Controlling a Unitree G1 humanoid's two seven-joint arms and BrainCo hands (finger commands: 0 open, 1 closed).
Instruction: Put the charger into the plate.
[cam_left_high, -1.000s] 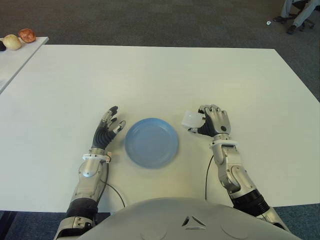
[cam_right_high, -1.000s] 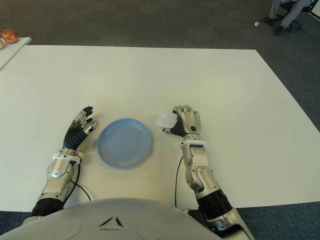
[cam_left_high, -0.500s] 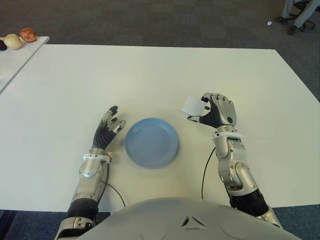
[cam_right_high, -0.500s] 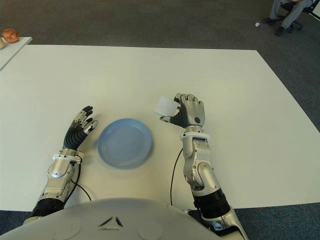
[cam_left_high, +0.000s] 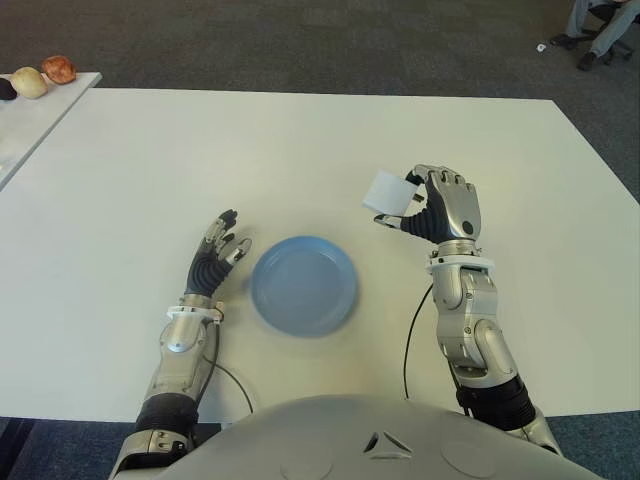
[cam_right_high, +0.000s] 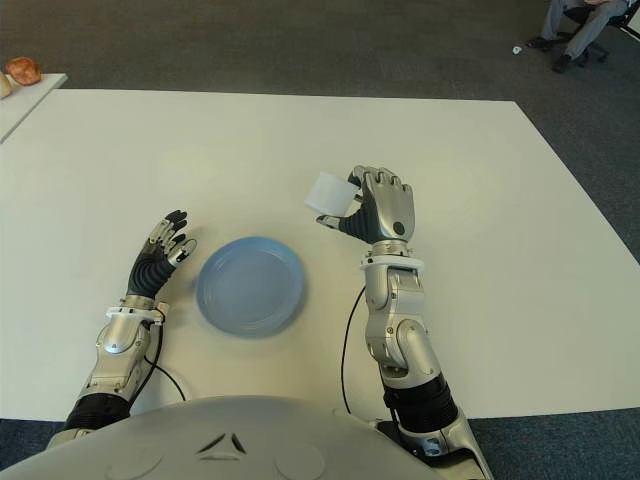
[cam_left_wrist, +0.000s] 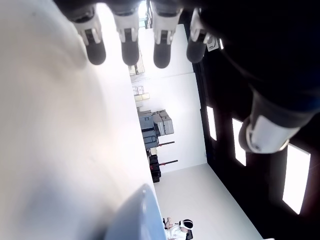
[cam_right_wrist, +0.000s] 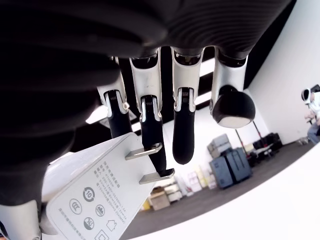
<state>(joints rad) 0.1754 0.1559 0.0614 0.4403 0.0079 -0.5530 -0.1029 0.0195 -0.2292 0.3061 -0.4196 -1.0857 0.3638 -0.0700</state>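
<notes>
**Charger held above table, right of plate**

Grey carpet surrounds a big white table (cam_left_high: 300, 150). Second table corner far left carries a few small round items (cam_left_high: 40, 78), one reddish, one pale. Seated person's legs (cam_left_high: 598, 25) show at the far right edge.

Blue plate (cam_left_high: 303, 284) sits on the table between the two hands, nothing in it.

Right hand (cam_left_high: 440, 208) is raised off the table, to the right of the plate and a bit farther out, palm toward the plate. It grips the charger (cam_left_high: 384, 192): white boxy block, held at the hand's left side, clear of the plate and not over it. Wrist view shows the charger (cam_right_wrist: 100, 200) with two flat metal prongs and printed grey marks on the prong face; thumb and fingers (cam_right_wrist: 150, 125) clamp it, fingertips next to the prongs.

Left hand (cam_left_high: 212, 262) shows just left of the plate, fingers extended and relaxed, holding nothing. Can't tell if it touches the table. Its wrist view shows straight fingertips (cam_left_wrist: 127, 47) and the plate rim (cam_left_wrist: 135, 215) close by.
</notes>
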